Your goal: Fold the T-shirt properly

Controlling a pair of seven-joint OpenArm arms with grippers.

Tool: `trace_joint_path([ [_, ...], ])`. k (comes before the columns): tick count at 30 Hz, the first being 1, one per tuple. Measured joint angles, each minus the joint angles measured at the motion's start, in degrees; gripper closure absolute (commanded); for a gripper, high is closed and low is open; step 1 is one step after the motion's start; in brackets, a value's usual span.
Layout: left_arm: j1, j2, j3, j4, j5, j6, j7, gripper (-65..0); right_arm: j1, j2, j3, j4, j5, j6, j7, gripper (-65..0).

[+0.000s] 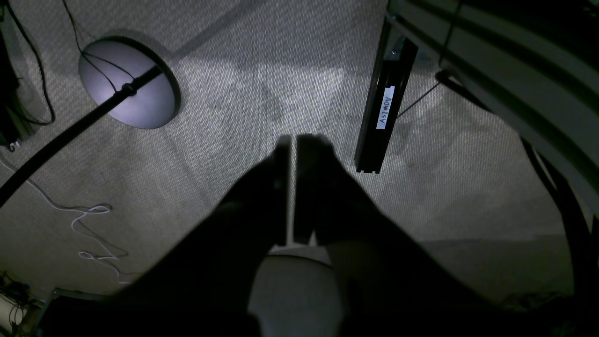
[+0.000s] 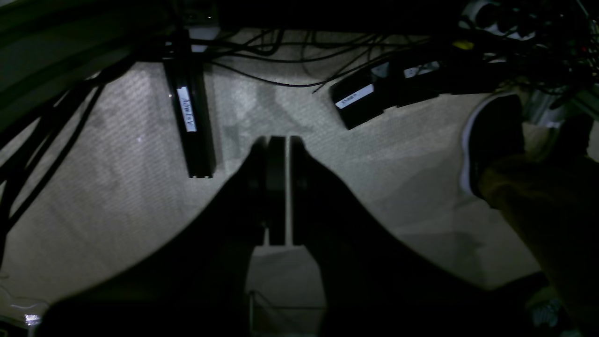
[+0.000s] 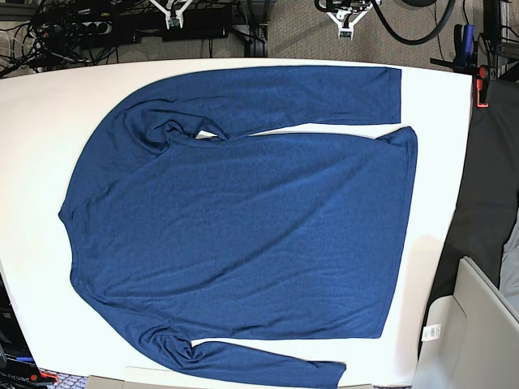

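Observation:
The T-shirt (image 3: 243,219), dark navy with long sleeves, lies spread flat on the white table (image 3: 40,113) in the base view. Its neck points left and its hem right. One sleeve (image 3: 324,93) runs along the far edge, the other sleeve (image 3: 268,369) along the near edge. My left gripper (image 1: 295,140) is shut and empty, hanging over grey carpet beyond the table. My right gripper (image 2: 280,140) is also shut with nothing in it, over the same carpet. Neither wrist view shows the shirt. Both grippers are well off the garment.
A round lamp base (image 1: 126,84) and a labelled black bar (image 1: 386,107) stand on the carpet. The right wrist view holds another labelled black bar (image 2: 189,117), cables (image 2: 281,51) and a person's shoe (image 2: 491,140). A red clamp (image 3: 484,85) sits at the table's right edge.

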State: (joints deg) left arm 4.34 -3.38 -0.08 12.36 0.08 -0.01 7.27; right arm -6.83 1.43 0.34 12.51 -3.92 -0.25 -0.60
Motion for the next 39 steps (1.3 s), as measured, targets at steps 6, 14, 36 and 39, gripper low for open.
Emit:
trace_joint_path([
  [6, 0.35, -1.11, 0.0, 0.0, -0.07, 0.02, -0.02, 0.0, -0.15, 0.94, 0.0, -0.04, 0.0, 0.13, 0.0, -0.6],
  [14, 0.42, -0.98, 0.0, 0.0, -0.07, -0.02, -0.02, 0.0, -0.15, 1.01, 0.0, -0.04, 0.0, -0.2, 0.0, -0.6],
  [36, 3.39, -1.7, 0.0, 3.56, -0.2, -0.09, -0.31, 0.0, -2.78, 1.75, -0.11, 0.13, -0.02, 0.0, 0.28, -0.6],
  [39, 6.88, -3.32, 0.0, 7.32, -0.22, -0.07, 0.15, 0.0, -4.33, 2.51, -0.11, 0.7, -0.09, -0.39, 0.22, -0.6],
])
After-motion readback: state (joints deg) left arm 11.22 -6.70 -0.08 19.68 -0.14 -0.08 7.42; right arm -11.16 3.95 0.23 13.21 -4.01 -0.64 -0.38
